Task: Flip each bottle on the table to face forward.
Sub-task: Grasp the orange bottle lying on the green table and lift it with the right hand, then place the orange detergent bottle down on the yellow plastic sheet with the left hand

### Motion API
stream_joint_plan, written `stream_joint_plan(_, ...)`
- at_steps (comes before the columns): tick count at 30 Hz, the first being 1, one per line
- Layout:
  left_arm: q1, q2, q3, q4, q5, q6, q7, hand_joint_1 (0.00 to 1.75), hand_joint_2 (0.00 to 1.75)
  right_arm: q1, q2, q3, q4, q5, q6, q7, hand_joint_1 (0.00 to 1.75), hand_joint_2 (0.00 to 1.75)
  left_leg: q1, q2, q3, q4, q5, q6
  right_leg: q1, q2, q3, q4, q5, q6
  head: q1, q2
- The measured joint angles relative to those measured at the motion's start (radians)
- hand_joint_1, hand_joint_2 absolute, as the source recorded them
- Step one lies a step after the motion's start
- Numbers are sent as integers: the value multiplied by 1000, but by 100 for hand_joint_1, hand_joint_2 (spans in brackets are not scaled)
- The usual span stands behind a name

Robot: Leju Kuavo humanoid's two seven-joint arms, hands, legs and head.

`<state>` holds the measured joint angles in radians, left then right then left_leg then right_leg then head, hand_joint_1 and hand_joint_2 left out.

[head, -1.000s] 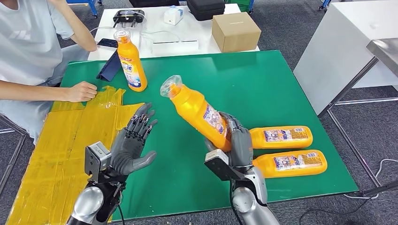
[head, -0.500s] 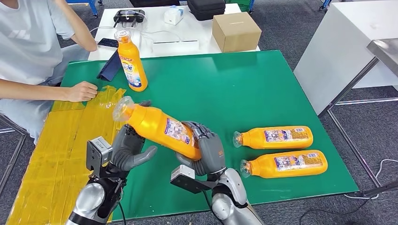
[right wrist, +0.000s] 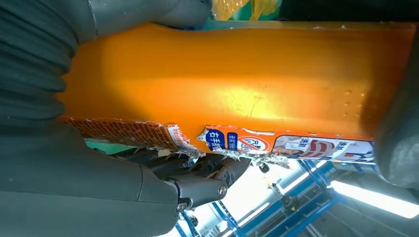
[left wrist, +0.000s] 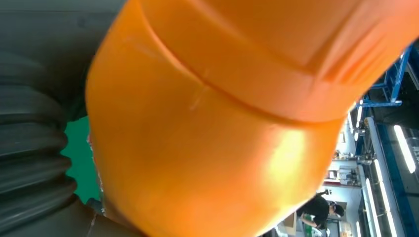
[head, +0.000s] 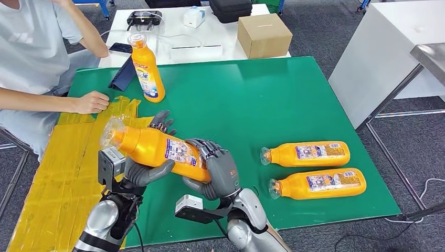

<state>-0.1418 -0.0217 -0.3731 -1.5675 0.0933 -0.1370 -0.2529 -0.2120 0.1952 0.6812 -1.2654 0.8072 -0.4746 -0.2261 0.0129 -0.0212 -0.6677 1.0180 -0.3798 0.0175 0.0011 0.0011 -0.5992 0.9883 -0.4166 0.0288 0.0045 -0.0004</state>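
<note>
Right hand [head: 218, 170] fingers wrapped around base of orange detergent bottle [head: 157, 149], left hand [head: 144, 168] cupping its neck end from beneath. Held near-horizontal above green table [head: 273, 100] edge, cap toward yellow taped sheet [head: 63, 168]. 2 bottles [head: 309, 168] lying flat rightward; 1 upright bottle [head: 144, 68] far left.

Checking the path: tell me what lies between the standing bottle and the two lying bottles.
Head view: bare green table between the standing bottle and the lying bottles.
</note>
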Motion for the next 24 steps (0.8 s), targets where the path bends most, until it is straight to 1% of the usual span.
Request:
stream_joint_plan(8, -1, 0, 0, 6, 1, 0, 0, 0, 175, -6, 0, 4, 12, -1, 0, 0, 173, 175, 0, 0, 0, 0, 0, 0, 0, 0, 0, 0, 0, 0, 0, 0)
stream_joint_plan(12, 0, -2, 1, 6, 7, 11, -7, 175, 175, -8, 0, 7, 16, -5, -1, 0, 172, 175, 0, 0, 0, 0, 0, 0, 0, 0, 0, 0, 0, 0, 0, 0)
stream_joint_plan(22, 27, -43, 11, -20, 11, 171, -59, 175, 175, -36, 4, 28, 34, -17, -24, 3, 175, 175, 0, 0, 0, 0, 0, 0, 0, 0, -1, 0, 0, 0, 0, 0)
stream_joint_plan(24, 32, -48, 11, -25, 11, 192, -66, 175, 175, -39, 6, 29, 37, -19, -28, 3, 175, 175, 0, 0, 0, 0, 0, 0, 0, 0, -1, 0, 0, 0, 0, 0)
